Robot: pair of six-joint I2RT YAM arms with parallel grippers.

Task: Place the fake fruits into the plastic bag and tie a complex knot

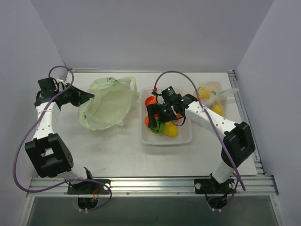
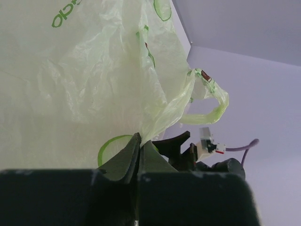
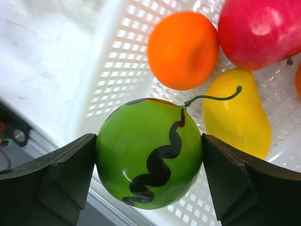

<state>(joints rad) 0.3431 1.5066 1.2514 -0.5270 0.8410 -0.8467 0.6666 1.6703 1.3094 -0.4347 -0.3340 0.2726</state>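
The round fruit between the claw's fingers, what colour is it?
The fruit is bright green with a wavy black stripe. The right wrist view shows it best.

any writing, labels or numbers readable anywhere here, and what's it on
"ado" (uncertain): green print on the plastic bag, tilted and cut off at the top edge of the left wrist view, so only a fragment shows.
Bag print in the top view: too small to read.
Green fruit: a black wavy stripe, not writing.
White basket, other fruits, arms: no text visible.
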